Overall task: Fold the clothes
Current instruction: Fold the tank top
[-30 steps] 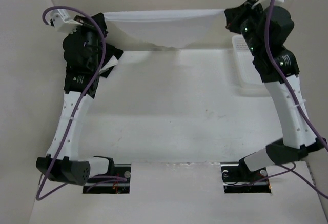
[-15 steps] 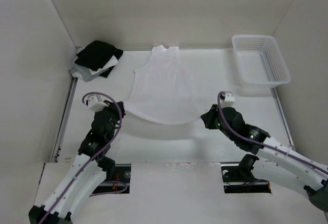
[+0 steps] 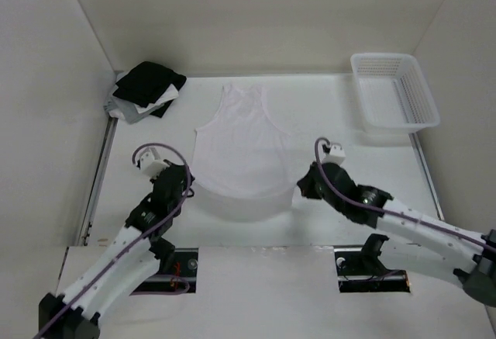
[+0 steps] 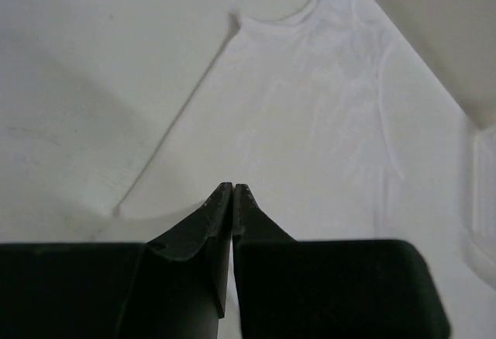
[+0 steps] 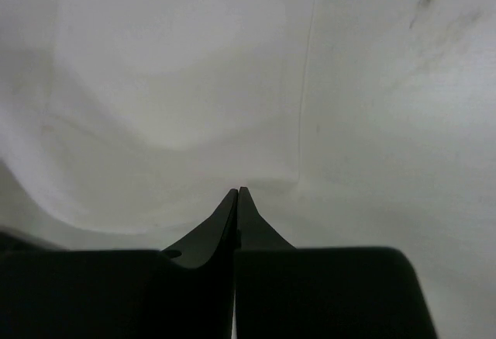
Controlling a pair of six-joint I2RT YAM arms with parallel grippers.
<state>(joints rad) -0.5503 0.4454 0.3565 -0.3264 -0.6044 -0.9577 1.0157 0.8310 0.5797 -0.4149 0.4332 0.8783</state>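
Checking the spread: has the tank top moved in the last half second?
Yes. The tank top slid nearer, its straps now farther from the back wall.

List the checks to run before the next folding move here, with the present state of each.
1. Grip of the left hand on the tank top, at one near hem corner: ok, shut on the fabric.
2. Grip of the right hand on the other near hem corner: ok, shut on the fabric.
3. Body spread out, straps pointing away from the arms: ok.
4. Hem drawn evenly between the two hands: cannot tell; it shows a curve and a shadow beneath.
5. The pile of dark garments and the basket apart from the tank top: ok.
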